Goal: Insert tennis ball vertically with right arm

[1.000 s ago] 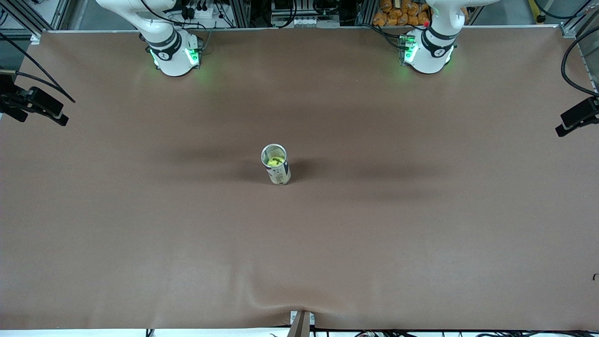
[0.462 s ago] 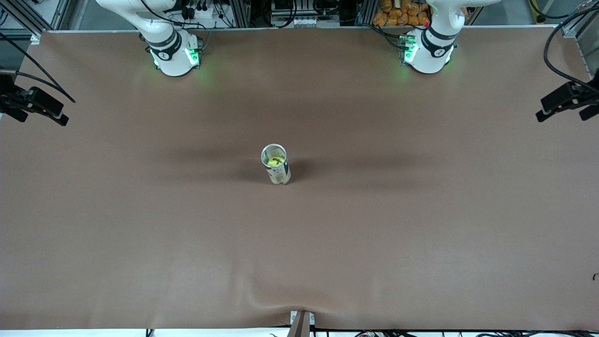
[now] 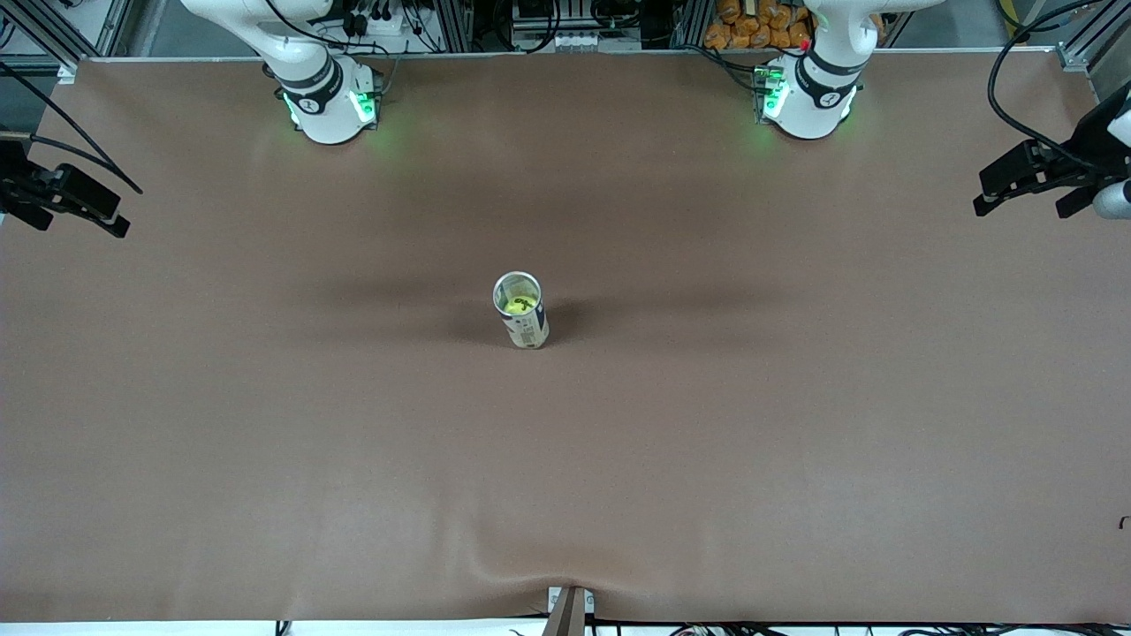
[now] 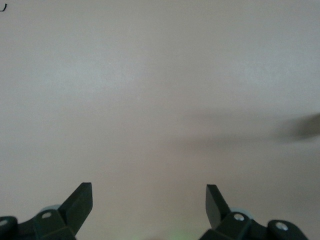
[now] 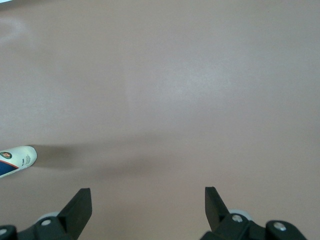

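- Tennis ball [image 3: 519,305] sits inside upright can [image 3: 522,312] mid-bench [image 3: 707,424]; insertion looks complete.
- Right gripper [image 5: 147,200] and left gripper [image 4: 149,200]: fingers open, empty, over bare bench ends.

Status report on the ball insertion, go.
Right gripper open, empty, at the right arm's table edge. Left gripper open, empty, at the left arm's edge. Tennis ball inside upright can, mid-table. Nothing in the way.

Legible text: none you can read. The can [image 3: 521,311] at the table's middle carries a printed label too small to make out; in the right wrist view its wall [image 5: 17,159] shows a round emblem and illegible small print.
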Controlling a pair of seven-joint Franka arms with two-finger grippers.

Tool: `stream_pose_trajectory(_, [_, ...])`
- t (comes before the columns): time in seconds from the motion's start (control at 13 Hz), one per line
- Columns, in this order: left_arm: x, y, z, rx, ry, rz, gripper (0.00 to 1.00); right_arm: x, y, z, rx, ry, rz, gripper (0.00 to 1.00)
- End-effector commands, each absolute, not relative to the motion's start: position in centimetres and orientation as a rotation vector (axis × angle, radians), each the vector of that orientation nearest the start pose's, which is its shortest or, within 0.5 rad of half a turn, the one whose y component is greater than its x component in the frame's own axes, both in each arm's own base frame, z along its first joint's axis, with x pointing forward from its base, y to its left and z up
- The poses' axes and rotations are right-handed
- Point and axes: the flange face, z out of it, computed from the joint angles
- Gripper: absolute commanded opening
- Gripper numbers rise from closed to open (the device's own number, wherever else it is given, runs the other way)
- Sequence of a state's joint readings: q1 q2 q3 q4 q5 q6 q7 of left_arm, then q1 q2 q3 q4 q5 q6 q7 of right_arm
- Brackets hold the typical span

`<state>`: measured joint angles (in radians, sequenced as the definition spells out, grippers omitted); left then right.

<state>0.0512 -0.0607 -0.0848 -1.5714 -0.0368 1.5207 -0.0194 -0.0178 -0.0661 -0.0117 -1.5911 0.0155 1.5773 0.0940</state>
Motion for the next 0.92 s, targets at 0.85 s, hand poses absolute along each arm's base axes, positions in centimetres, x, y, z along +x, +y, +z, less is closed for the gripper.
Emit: stream_pose_trajectory(0.85, [52.76, -2.23, 65.33, -3.104, 0.041, 0.042, 1.0, 53.59, -1.61, 65.4, -3.106, 0.182, -0.071, 1.0])
